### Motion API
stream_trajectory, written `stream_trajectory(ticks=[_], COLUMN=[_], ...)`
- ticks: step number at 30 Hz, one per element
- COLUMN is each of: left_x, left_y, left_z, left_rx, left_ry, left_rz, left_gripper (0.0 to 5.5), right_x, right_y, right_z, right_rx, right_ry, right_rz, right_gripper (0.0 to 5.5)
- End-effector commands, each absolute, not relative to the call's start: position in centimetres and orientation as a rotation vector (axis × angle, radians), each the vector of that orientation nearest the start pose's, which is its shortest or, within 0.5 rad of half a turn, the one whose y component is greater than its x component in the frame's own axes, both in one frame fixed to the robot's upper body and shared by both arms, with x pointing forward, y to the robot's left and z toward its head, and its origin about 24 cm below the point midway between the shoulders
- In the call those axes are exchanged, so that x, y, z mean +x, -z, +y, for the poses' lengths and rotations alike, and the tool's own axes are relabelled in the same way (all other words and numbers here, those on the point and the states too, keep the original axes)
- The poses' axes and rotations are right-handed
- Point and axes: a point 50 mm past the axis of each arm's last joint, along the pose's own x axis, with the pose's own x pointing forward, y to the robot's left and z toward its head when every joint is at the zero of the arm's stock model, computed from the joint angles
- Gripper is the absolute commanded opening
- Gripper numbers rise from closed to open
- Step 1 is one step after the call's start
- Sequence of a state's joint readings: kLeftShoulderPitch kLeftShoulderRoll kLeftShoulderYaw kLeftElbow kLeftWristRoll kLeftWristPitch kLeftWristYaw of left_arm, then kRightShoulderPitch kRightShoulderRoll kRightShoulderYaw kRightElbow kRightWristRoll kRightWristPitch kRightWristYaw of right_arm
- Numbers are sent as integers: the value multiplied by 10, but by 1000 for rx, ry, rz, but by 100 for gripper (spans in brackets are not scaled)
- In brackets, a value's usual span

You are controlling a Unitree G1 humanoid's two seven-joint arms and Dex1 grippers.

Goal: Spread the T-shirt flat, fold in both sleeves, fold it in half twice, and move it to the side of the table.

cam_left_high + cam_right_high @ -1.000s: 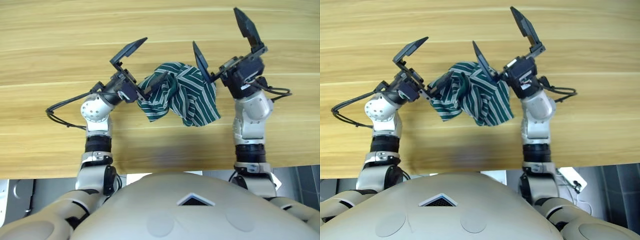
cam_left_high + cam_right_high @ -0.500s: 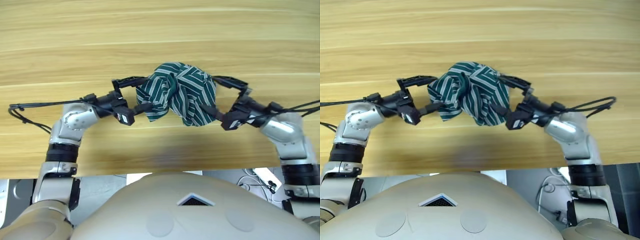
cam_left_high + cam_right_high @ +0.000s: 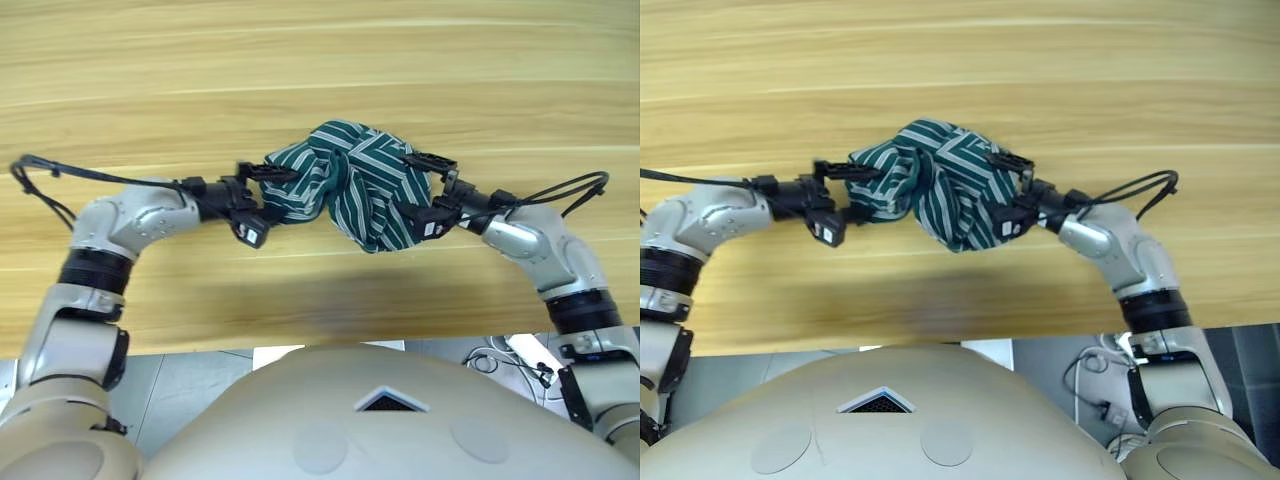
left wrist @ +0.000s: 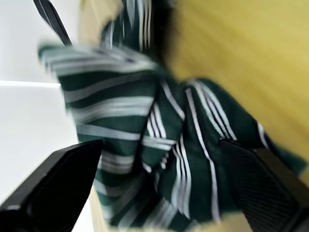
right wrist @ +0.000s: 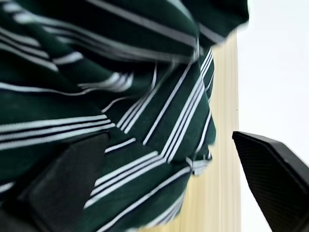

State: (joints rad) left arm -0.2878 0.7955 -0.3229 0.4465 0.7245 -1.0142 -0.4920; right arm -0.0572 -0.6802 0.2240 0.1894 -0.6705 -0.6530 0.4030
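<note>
T-shirt (image 3: 352, 188) on table (image 3: 320, 60), left claw (image 3: 274, 194) left of it, right claw (image 3: 413, 187) right

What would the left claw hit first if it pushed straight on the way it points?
The T-shirt: its bunched cloth sits between the fingers of the open left claw, probably touching. Beyond the bundle is the right claw.

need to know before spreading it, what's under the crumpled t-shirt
The T-shirt sits bunched on the wooden table. Whatever lies directly beneath the bundle is hidden by cloth.
</note>
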Motion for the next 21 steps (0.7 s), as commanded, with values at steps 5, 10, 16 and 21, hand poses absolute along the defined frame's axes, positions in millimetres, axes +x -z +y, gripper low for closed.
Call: stream_trajectory(ticks=[5,10,16,21], left_x=[217,215,240,267], left_y=[-45,-52,-76,-134], left_z=[294,282,287,298], left_rx=[1535,1422,1430,1462], left_ry=[1319,1297,1122,886], left_rz=[278,208,118,-53], left_gripper=[448,448,448,448], right_x=[250,270,260,239], right_y=[-44,-67,-89,-110], right_z=[-279,-273,-255,-239], right_rx=[-1499,-1495,-1358,-1204], right_ry=[-743,-632,-699,-800], right_rz=[145,22,-134,-262], right_gripper=[473,473,473,473])
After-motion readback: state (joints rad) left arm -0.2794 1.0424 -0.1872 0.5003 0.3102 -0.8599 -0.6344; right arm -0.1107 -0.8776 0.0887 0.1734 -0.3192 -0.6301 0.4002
